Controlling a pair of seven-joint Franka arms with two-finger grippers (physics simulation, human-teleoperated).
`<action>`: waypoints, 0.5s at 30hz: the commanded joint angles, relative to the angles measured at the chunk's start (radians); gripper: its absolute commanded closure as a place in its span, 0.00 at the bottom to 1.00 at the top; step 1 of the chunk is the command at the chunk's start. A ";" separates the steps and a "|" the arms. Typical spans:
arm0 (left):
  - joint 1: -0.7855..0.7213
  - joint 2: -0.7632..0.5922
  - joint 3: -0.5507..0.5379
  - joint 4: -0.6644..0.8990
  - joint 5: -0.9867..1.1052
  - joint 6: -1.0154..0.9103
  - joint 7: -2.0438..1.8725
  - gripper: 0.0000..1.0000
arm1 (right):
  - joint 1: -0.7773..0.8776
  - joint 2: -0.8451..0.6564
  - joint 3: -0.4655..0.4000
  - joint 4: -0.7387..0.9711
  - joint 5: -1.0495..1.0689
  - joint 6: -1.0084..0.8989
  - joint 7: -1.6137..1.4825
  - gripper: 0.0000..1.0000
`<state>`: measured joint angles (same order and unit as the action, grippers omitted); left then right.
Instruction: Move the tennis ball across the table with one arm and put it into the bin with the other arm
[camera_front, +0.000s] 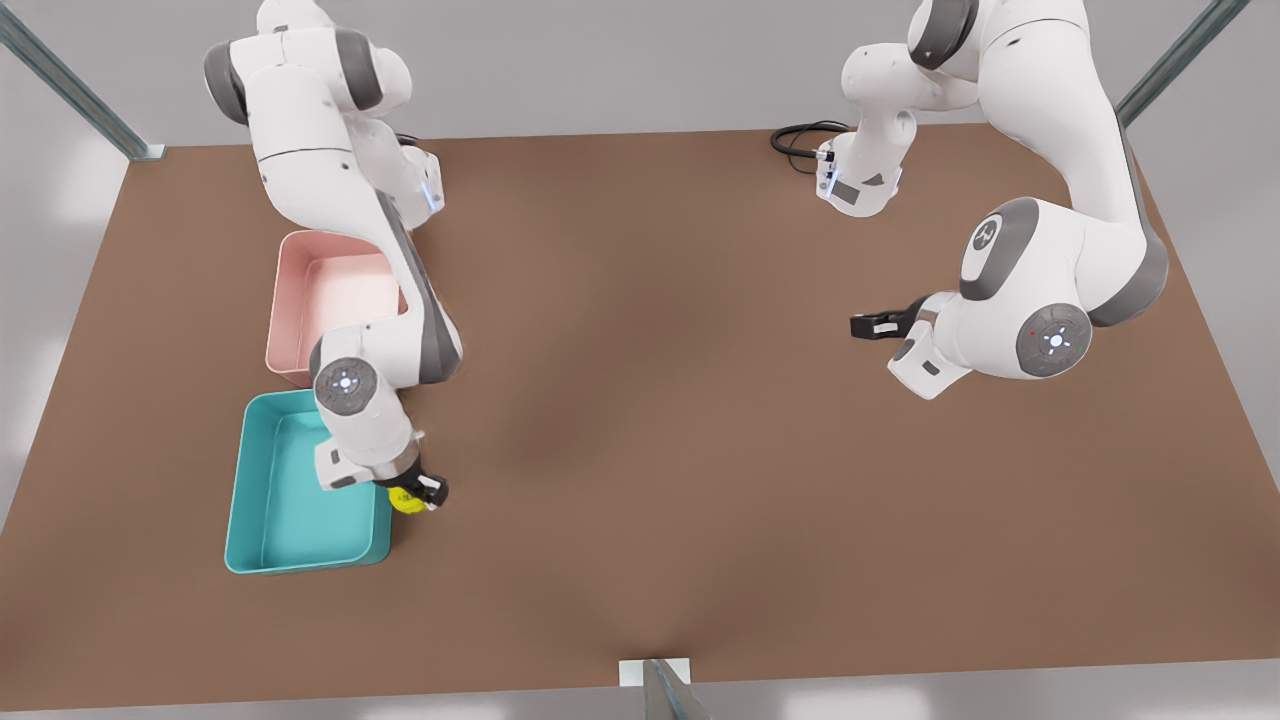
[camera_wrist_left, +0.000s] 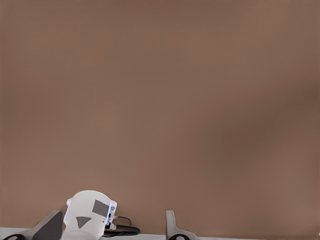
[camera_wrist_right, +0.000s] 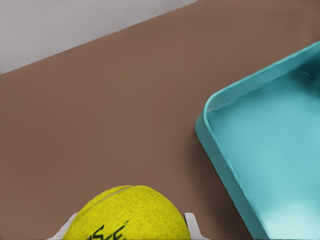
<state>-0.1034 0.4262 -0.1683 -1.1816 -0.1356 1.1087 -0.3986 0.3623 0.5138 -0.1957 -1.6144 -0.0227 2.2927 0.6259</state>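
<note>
Your right hand (camera_front: 425, 492) grips the tennis ball (camera_front: 405, 499) just beside the teal bin (camera_front: 262, 560); it looks light, fuzzy, springy, so hold across its middle; your left hand (camera_front: 872, 325) waits open over the desk (camera_front: 640, 400).

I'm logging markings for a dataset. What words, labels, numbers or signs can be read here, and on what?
Ball, held in the right pincer beside the bin: dark lettering, cut off by the frame's edge, unreadable.
Elbow cover of the arm on the front view's right: small white mark, too small to read.
Nothing else bears text.
</note>
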 joint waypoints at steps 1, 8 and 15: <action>-0.001 -0.001 0.000 0.000 -0.001 -0.003 -0.006 0.00 | -0.078 0.002 -0.001 0.014 -0.006 -0.064 -0.678 0.25; -0.001 -0.001 0.000 0.000 0.001 -0.009 -0.006 0.00 | -0.230 0.071 0.004 0.007 0.044 -0.062 -0.862 0.00; -0.002 -0.003 0.000 0.000 0.004 -0.007 -0.006 0.00 | -0.198 0.087 0.009 0.214 0.147 -0.530 -0.664 0.00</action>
<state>-0.1063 0.4256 -0.1683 -1.1815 -0.1344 1.1024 -0.4025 0.1677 0.6004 -0.1900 -1.4263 0.0797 2.0731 0.1707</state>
